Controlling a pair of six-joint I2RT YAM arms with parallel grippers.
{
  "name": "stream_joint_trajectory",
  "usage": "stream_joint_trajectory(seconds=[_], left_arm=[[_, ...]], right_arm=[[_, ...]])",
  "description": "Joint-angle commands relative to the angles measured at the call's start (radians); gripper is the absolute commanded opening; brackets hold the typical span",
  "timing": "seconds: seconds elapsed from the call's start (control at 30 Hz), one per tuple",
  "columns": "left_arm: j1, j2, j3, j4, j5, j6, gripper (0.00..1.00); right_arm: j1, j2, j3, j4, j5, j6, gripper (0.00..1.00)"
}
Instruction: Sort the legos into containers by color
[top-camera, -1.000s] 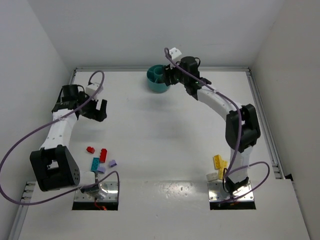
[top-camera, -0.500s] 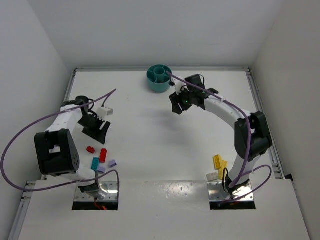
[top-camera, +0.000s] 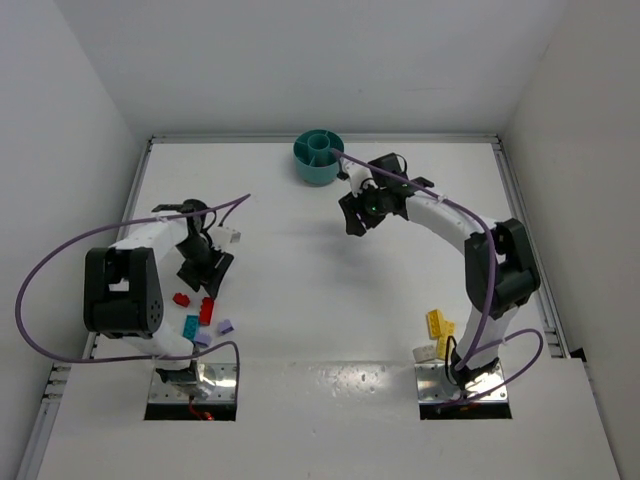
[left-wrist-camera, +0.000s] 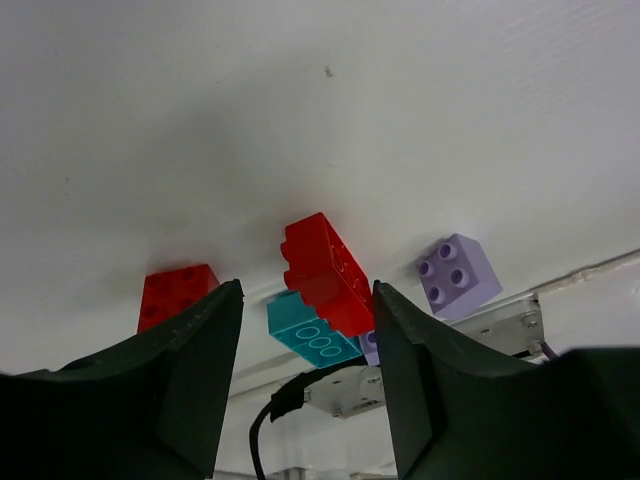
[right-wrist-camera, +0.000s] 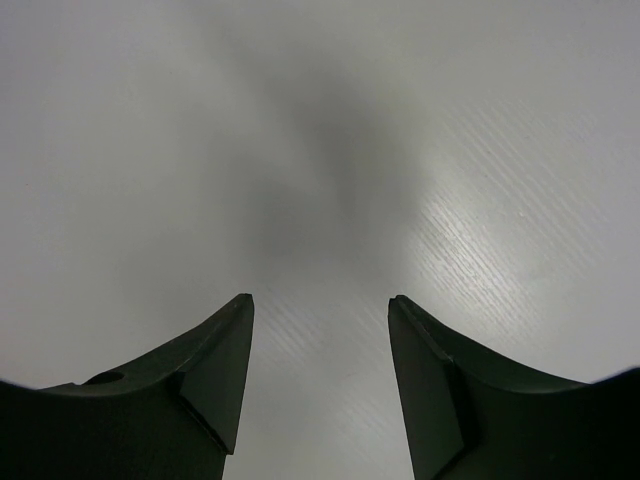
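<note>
the left gripper (left-wrist-camera: 306, 290) has swung down to the lower left, jaws narrowing but open and empty, lined up on a red brick (left-wrist-camera: 325, 272) beside a teal brick (left-wrist-camera: 310, 335). the right gripper (right-wrist-camera: 320, 300), open and empty, has left the bowl (top-camera: 318, 176) at top centre. a pick looks next.

No legible text, label, brand or number on anything here.

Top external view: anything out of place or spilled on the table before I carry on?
Nothing spilled or damaged. The round teal plastic bowl stands upright at the far edge. Only oddity: the small yellow plastic bricks lie beside the right arm's base, far from the red, teal and purple bricks near the left pincer.
</note>
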Motion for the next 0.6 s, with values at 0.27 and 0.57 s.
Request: stream_joint_trajectory(seconds=[0.27,0.57], left_arm=[[-0.04,0.028,-0.005,-0.037,-0.135,-0.083,0.59],[-0.079,0.084,-0.005,-0.046,-0.117,-0.083,0.59]], right_arm=[[0.0,0.035,0.051,-0.015,-0.026,-0.023,0.55],[0.0,0.035,0.051,-0.034,-0.017,-0.043,0.55]])
